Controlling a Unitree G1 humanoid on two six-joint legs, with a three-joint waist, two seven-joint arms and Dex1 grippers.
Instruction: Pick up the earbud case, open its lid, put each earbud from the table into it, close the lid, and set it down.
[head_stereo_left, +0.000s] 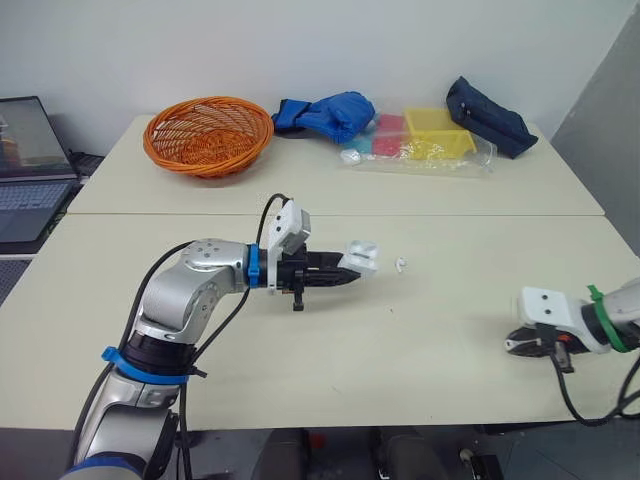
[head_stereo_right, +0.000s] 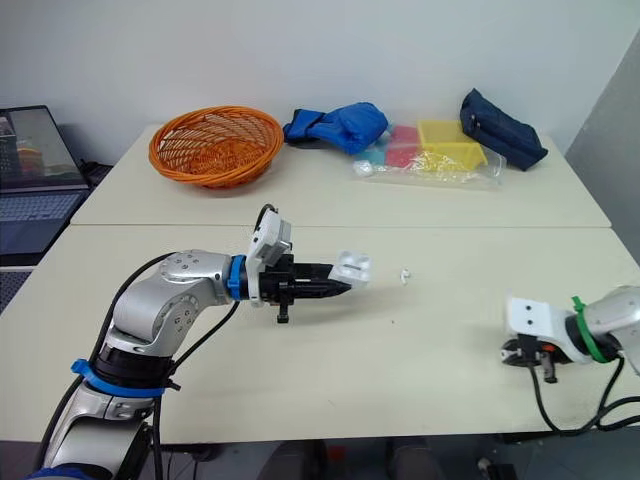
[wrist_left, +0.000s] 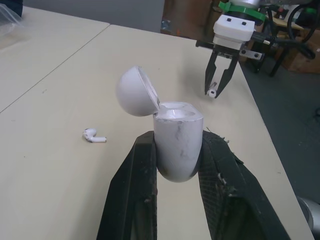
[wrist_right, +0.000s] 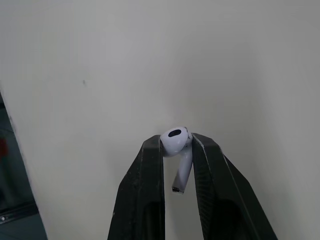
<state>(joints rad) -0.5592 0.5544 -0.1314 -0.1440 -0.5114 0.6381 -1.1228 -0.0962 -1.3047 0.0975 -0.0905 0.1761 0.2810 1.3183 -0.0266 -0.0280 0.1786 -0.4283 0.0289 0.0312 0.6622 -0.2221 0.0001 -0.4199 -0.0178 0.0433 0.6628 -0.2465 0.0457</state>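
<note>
Mid-table (head_stereo_left: 420, 350): my L gripper (head_stereo_left: 348, 270) clamps the white earbud case (wrist_left: 177, 145) by its body, lid (wrist_left: 134, 92) flipped open, case raised off the surface. One earbud (head_stereo_left: 401, 265) lies on the table just beside it. Near the table's right edge, my R gripper (wrist_left: 216, 91) pinches the second earbud (wrist_right: 176, 140) btwn its fingers.

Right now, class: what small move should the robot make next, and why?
Probably bring the right jaws toward the earbud case: they pinch one earbud, and the left jaws hold the case with its lid open. The second earbud lies on the table.
</note>
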